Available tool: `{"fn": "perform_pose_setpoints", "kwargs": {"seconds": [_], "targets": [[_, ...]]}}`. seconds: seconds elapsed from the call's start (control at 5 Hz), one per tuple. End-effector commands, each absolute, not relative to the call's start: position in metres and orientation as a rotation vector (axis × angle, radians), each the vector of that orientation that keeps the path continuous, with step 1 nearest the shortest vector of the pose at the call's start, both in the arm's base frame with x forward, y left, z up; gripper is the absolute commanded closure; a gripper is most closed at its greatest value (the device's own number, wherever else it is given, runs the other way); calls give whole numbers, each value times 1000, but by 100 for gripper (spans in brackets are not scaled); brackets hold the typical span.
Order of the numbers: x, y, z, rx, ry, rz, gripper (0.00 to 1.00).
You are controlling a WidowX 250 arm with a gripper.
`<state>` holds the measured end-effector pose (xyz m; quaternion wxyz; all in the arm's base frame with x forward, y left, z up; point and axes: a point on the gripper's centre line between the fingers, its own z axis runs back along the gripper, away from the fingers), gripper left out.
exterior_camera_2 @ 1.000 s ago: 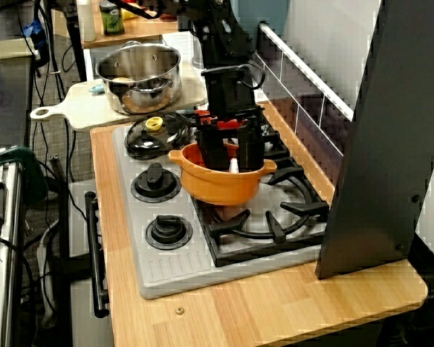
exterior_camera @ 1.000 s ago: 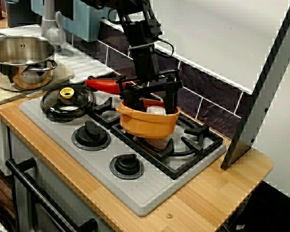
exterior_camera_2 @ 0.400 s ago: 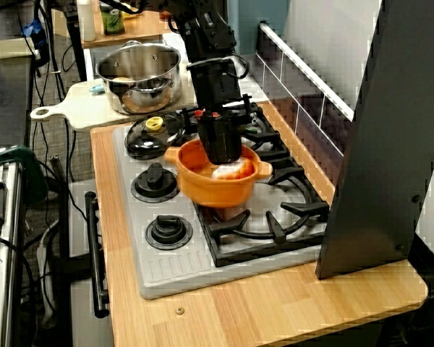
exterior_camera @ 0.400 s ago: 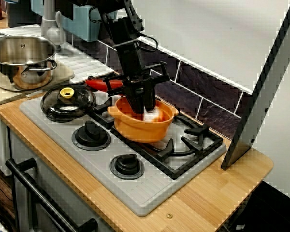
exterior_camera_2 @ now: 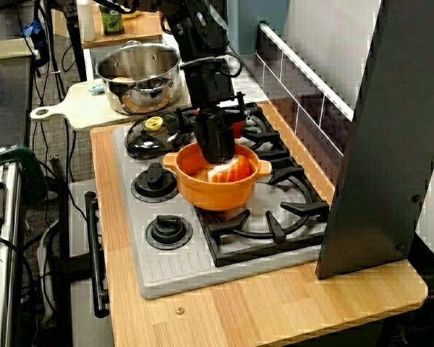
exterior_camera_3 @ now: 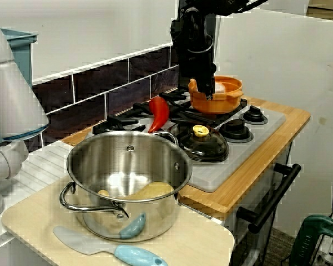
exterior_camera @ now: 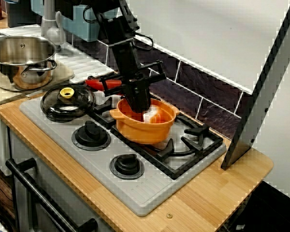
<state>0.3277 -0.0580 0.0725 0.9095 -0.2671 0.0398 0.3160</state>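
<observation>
One orange pot (exterior_camera: 145,128) on stove (exterior_camera: 150,193) grate; jaws closed down inside it, approx. vertical.

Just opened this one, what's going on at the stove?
A single robot arm has its end effector at the rim of an orange pot, fingers closed and reaching down inside it. The pot sits on or just above a burner grate of the stove; which one cannot be told. A glass lid lies on the stove beside it, with a red pepper behind.
</observation>
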Motion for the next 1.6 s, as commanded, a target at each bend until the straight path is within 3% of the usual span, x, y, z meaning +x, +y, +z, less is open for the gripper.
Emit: {"fn": "perform_pose_setpoints", "kwargs": {"seconds": [0.0, 0.2, 0.4, 1.4], "targets": [[328, -58, 87, -544, 35, 618, 100], [326, -56, 89, -551, 27, 618, 100], [327, -56, 90, -534, 21, 589, 0], [321, -58, 98, -511, -2, 518, 0]]}}
